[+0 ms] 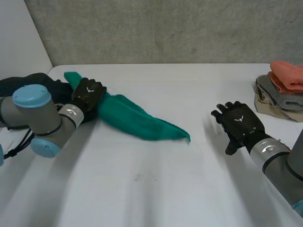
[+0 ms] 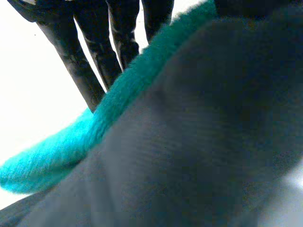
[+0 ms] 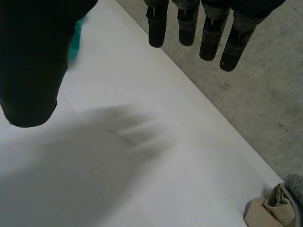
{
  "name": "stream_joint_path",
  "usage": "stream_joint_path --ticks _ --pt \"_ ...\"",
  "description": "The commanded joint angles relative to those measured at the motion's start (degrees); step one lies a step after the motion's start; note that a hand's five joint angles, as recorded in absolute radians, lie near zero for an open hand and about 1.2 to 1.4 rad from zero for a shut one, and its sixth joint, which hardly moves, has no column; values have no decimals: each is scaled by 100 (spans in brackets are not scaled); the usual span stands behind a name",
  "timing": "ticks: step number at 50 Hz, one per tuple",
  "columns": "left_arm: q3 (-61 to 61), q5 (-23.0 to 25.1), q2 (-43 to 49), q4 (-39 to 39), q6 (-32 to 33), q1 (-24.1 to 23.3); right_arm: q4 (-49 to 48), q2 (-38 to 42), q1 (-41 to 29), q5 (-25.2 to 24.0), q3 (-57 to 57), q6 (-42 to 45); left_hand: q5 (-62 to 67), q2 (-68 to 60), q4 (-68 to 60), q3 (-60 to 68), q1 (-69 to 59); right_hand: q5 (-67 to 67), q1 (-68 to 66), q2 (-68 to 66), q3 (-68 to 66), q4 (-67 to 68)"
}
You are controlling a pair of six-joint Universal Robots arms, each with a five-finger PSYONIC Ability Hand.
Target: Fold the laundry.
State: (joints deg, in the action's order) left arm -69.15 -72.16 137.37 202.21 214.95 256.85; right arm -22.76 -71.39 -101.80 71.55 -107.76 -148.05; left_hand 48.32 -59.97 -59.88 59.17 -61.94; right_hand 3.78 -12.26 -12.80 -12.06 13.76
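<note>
A green cloth (image 1: 137,118) lies stretched in a long band from the table's back left towards the middle. My left hand (image 1: 88,92) sits on its far end, palm down. In the left wrist view the green cloth (image 2: 61,151) runs up between the straight fingers (image 2: 90,66) and the thumb, so the hand pinches it. A dark grey cloth (image 2: 203,142) lies bunched close under that wrist. My right hand (image 1: 241,120) hovers over the bare table at the right, fingers (image 3: 189,23) straight and spread, holding nothing.
The dark cloth (image 1: 19,84) is heaped at the table's left edge behind my left arm. A pile of cloths, orange (image 1: 289,73) on grey on beige, stands at the back right. The beige cloth (image 3: 265,213) lies to the right of my right hand. White table (image 1: 156,189).
</note>
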Motion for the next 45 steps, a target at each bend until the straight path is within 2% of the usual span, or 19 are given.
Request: stream_joint_path --ticks 1,7,11,12,18,22,27,29,30,32,37,38,43,45 --pt "-176 -52 -375 528 -627 -441 -1 20 28 0 10 5 2168 -2003 -2012 2083 -1806 -378 226 280 206 -376" --pt "-809 -70 -1519 872 -1648 -952 -9 20 46 0 18 -4 2168 -2003 -2012 2083 -1806 -378 226 280 206 -376" --pt "-995 -79 -1959 864 -2237 -1505 -27 11 63 183 27 -13 2168 -2003 -2012 2083 -1806 -378 226 280 206 -376" --pt "-1021 -105 -2003 855 -2447 -1793 -27 2 63 254 36 -13 2168 -2003 -2012 2083 -1806 -378 226 280 206 -376" --pt "-986 -342 -1679 863 -3064 -2621 -71 -50 72 974 167 -320 2168 -2003 -2012 2083 -1806 -378 226 280 206 -376" --pt "-784 -526 -1038 863 -3170 -3000 -18 -59 98 1081 264 -443 2168 -2003 -2012 2083 -1806 -378 226 280 206 -376" --pt "-713 -650 -870 802 -3196 -3150 -9 -59 195 1072 273 -496 -1171 1335 1326 -1255 1532 -378 226 280 206 -376" --pt "-748 -650 -905 776 -3214 -3141 -9 -59 195 1072 273 -488 -2231 2396 2387 -2316 2593 -378 226 280 206 -376" --pt "-844 -659 -1062 732 -3205 -3115 -9 -59 195 1063 282 -488 -3270 3434 3426 -3354 3632 -378 226 280 206 -376" --pt "-950 -667 -1343 705 -3179 -3062 -9 -59 187 1063 282 -488 -3850 4014 4006 -3934 4212 -378 226 280 206 -376" --pt "-1451 -667 -2143 696 -3117 -2290 8 -59 160 949 238 -392 -4222 4387 4378 -4307 4584 -378 226 280 206 -376" --pt "-1565 -659 -2327 696 -3117 -1975 8 -59 151 931 221 -382 -4222 4387 4378 -4307 4584 -378 226 280 206 -376" --pt "-1794 -606 -2496 635 -2977 -1226 315 -287 81 730 194 -382 -4189 4353 4345 -4273 4551 -378 226 280 206 -376" --pt "-1838 -606 -2426 513 -2627 -858 640 -551 28 580 212 -417 -4155 4320 4311 -4239 4517 -378 226 280 206 -376"
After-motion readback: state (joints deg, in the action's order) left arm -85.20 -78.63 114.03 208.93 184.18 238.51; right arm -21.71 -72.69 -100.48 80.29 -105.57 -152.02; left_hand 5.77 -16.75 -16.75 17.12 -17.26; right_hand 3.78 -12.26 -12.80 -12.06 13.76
